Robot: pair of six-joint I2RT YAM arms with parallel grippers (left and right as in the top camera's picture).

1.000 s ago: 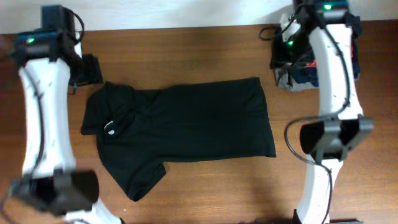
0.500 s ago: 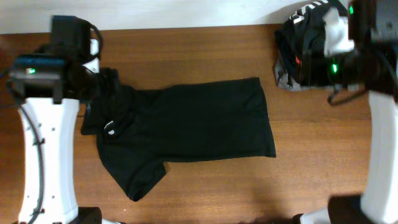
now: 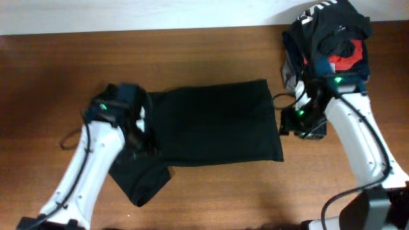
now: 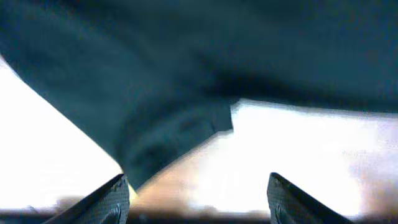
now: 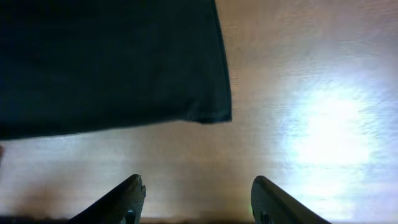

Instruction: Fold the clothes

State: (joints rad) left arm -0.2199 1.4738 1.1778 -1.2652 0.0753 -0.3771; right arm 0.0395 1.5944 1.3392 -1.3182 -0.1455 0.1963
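Brown wooden table [image 3: 211, 198] carries the black T-shirt [image 3: 211, 124] spread flat across its middle, collar end to the left and hem to the right, with a heap of red, navy and grey garments [image 3: 329, 38] at the far right corner, near the shirt but apart from it. Left arm [image 3: 89, 166] reaches in from the near left edge with its wrist over the collar end, and the left gripper [image 4: 198, 182] stands wide, nothing between its fingers, dark fabric just ahead. Right arm [image 3: 361, 144] bends in beside the hem, and the right gripper [image 5: 196, 183] gapes over bare wood just off the shirt's corner, holding nothing.
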